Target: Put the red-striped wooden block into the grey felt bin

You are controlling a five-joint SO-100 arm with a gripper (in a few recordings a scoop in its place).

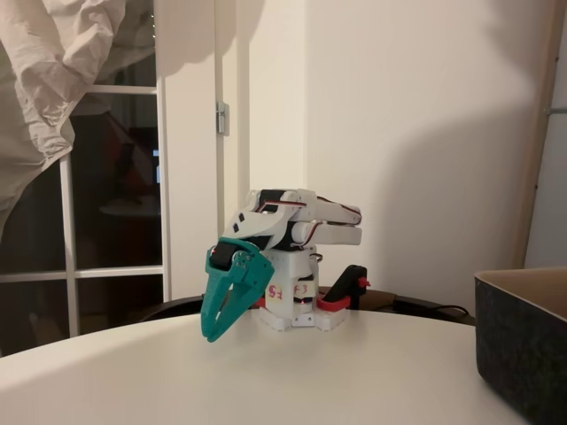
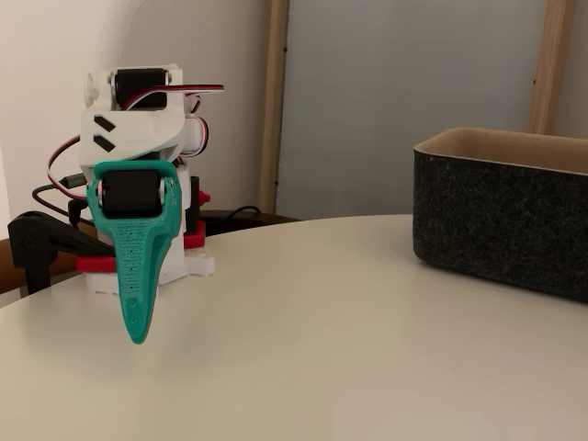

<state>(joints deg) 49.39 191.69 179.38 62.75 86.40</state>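
Note:
My teal gripper (image 1: 210, 335) hangs from the folded white arm with its tips pointing down, a hand's width above the white table. Its fingers meet at the tips, so it is shut with nothing between them. In a fixed view I see the gripper (image 2: 138, 338) edge-on as one narrow blade. The grey felt bin (image 1: 523, 350) stands at the right edge of the table, well away from the gripper. In another fixed view the grey felt bin (image 2: 503, 213) shows its tan inside at the rim. The red-striped wooden block is out of view.
The arm's white base (image 1: 292, 310) sits at the far edge of the round white table (image 2: 322, 331), held by a black and red clamp (image 1: 347, 290). Bare tabletop lies between the gripper and the bin. A cable runs behind the base.

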